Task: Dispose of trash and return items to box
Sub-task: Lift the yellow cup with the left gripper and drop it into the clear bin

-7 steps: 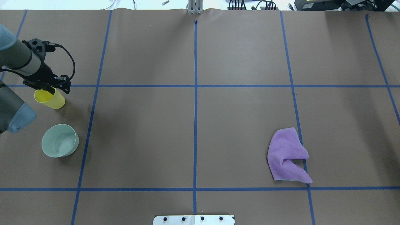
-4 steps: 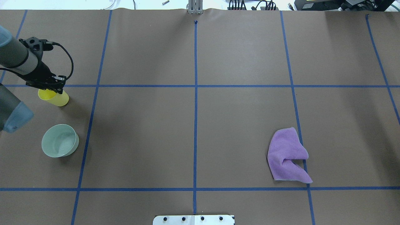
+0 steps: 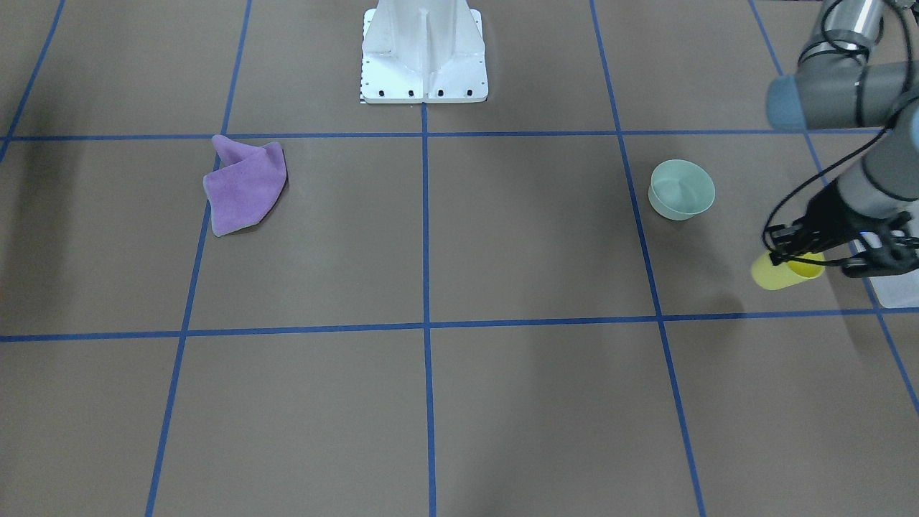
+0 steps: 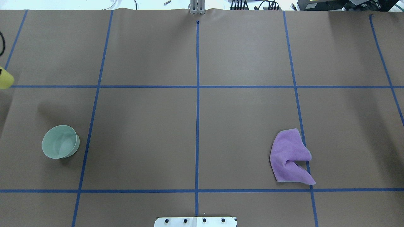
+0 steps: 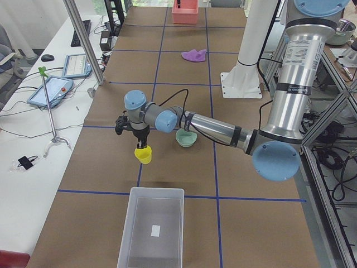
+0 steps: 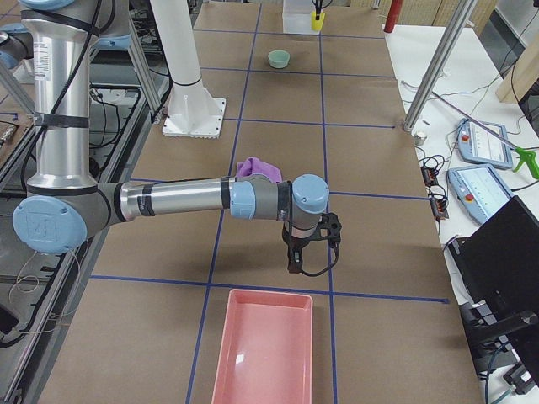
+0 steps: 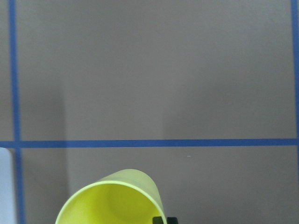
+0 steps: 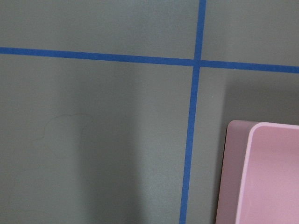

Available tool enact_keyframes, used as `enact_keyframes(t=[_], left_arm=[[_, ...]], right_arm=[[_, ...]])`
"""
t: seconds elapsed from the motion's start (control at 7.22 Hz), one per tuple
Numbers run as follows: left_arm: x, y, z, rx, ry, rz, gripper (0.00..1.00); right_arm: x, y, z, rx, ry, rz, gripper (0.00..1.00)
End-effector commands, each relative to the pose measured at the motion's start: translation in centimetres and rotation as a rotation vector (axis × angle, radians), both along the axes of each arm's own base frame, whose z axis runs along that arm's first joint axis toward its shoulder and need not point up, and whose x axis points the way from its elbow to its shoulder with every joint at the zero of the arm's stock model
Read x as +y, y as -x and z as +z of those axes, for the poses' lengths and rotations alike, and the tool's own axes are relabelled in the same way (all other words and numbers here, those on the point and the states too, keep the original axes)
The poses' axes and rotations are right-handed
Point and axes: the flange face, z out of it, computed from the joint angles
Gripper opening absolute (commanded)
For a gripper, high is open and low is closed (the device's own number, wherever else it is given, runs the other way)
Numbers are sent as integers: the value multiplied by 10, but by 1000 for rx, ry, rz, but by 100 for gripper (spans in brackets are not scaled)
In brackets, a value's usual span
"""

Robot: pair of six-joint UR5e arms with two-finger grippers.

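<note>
Left end effector (image 3: pixel 782 257) clamped on the rim of the yellow cup (image 3: pixel 775 277), which hangs beneath it: likely light, stiff, slick plastic, best pinched by one wall. The box (image 5: pixel 152 229) lies just beyond, the mint bowl (image 3: pixel 682 189) farther off on the surface (image 3: pixel 502 237).

Left claw (image 3: pixel 786 257) pinches the cup (image 3: pixel 767 276) aloft; right claw (image 6: pixel 296 268) points downward.
</note>
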Motion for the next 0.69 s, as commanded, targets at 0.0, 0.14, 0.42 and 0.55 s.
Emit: enact_keyframes(t=[0.0, 0.14, 0.42, 0.55], left_arm=[[2, 109, 72, -65, -69, 68, 0], [6, 121, 88, -97, -77, 89, 0], [21, 114, 112, -97, 21, 14, 0], [22, 108, 141, -94, 41, 20, 0]], right_arm=[[-1, 0, 0, 1, 0, 0, 100], [-1, 0, -1, 1, -2, 0, 100], [-1, 1, 0, -4, 0, -2, 100], [-1, 1, 0, -4, 0, -2, 100]])
